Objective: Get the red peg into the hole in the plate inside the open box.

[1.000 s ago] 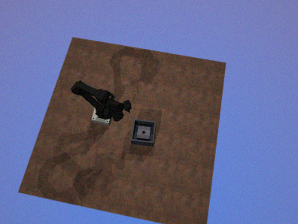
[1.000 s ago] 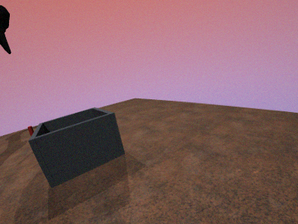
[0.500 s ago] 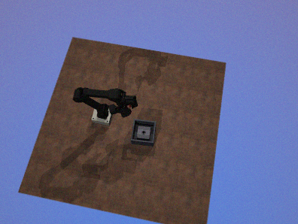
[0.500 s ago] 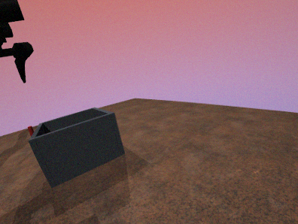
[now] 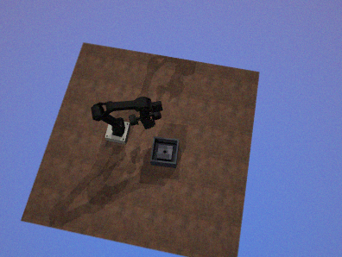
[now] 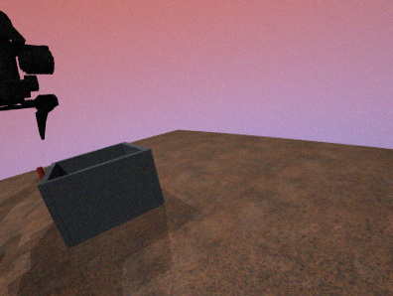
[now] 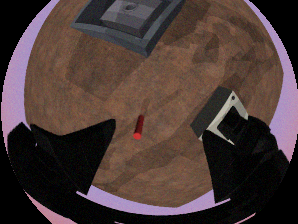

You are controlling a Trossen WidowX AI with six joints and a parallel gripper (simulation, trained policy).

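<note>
wrist view: fingers wide and bare; red peg (image 7: 139,127) (image 6: 41,173) upright on the counter (image 7: 165,165) (image 6: 258,214) (image 5: 207,181), pickup and insertion both left.

The top view is looking steeply down from high above and well back, taking in the whole brown surface (image 5: 207,185) (image 6: 278,209) (image 7: 100,70), the arm (image 5: 125,104) and the box (image 5: 165,165) (image 6: 106,194) (image 7: 112,39). The exterior view is facing the box from close by and low, slightly above its rim, with the horizon tilting and the arm being cut off at the left edge. The wrist view is riding behind the fingers, looking down between them through a round, wide lens. All three are sharing the box; top and wrist are also both showing the pale base (image 5: 110,139) (image 7: 239,103).
</note>
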